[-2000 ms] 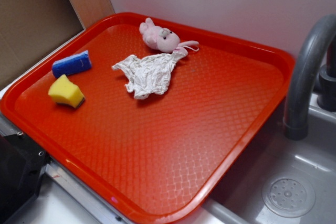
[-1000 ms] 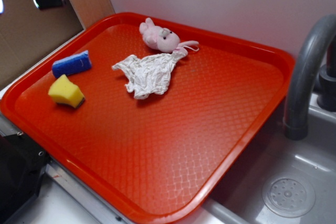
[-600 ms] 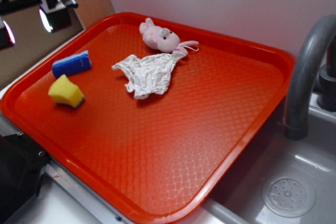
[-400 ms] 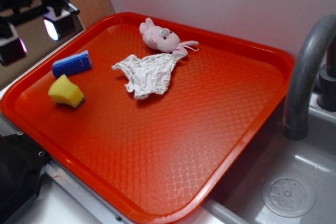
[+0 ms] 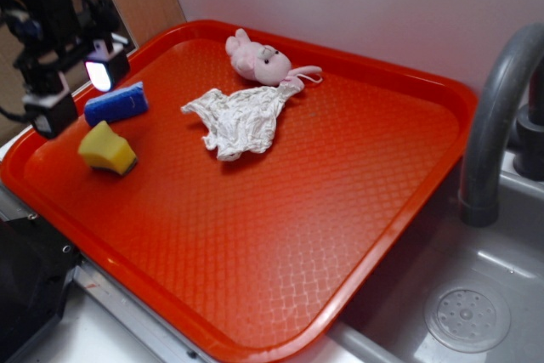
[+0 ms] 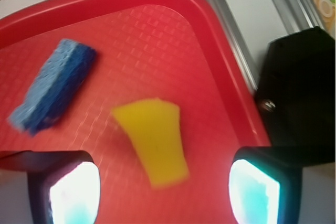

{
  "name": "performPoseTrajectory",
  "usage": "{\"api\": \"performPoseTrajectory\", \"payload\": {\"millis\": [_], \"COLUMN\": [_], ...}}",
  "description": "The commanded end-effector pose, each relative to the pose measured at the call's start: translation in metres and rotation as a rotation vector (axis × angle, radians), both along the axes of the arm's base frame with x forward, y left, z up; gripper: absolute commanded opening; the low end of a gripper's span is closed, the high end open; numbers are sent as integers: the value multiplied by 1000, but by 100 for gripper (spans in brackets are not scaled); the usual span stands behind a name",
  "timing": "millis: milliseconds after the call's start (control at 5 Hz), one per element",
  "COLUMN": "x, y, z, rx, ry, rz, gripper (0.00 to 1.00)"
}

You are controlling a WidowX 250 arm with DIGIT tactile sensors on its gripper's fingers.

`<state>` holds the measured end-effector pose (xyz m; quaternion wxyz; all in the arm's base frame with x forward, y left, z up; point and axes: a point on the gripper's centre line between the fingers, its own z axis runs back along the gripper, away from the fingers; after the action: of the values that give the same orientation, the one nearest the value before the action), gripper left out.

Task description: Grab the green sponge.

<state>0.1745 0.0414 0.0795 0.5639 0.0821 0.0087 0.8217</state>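
The jaws stand wide apart, nothing between them; in the wrist view the two fingers point(image 6: 73, 190) frame the bottom corners of the picture, glowing pale. The gripper point(image 5: 76, 91) hangs in the air over the tray's point(image 5: 255, 346) left corner, not yet down at sponge height.

Take the green sponge point(image 6: 155, 140) as the marker for everything else. It lies flat on the tray, more yellow than green, with waisted sides, and from the wrist camera it sits roughly between the open fingers, a little ahead of them. Just beyond it, apart but close, lies the blue sponge point(image 5: 116, 103). Farther off toward the back wall from the green sponge are a crumpled white cloth point(image 5: 240, 120) and a pink plush toy point(image 5: 259, 60), the two touching each other. Well away on the far side, past the tray's edge, a grey faucet point(image 5: 497, 116) rises over the sink point(image 5: 467, 312).

What worries me is the neighbour: if the descent drifts toward the blue sponge, one finger could land on it or sweep it along. The green sponge also lies at an angle to the fingers, so closing on its flared ends instead of its waist might squeeze the soft foam out sideways. The tray rim nearby could catch the outer finger too.
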Motion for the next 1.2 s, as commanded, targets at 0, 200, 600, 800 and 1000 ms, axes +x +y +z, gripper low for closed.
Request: {"api": "performPoseTrajectory", "payload": {"millis": [0,200,600,800,1000], "x": [-2,-5,-6,-5,-4], "y": [-1,-3,2,2,-1], "z": [-21,-32,-50,-56,-55], "rx": [122,165,199,212,234], "ry": [-82,-92,-62,-52,-60], "rz": [-161,-227,-253,-262,-281], "gripper": [100,100,100,100,0]}}
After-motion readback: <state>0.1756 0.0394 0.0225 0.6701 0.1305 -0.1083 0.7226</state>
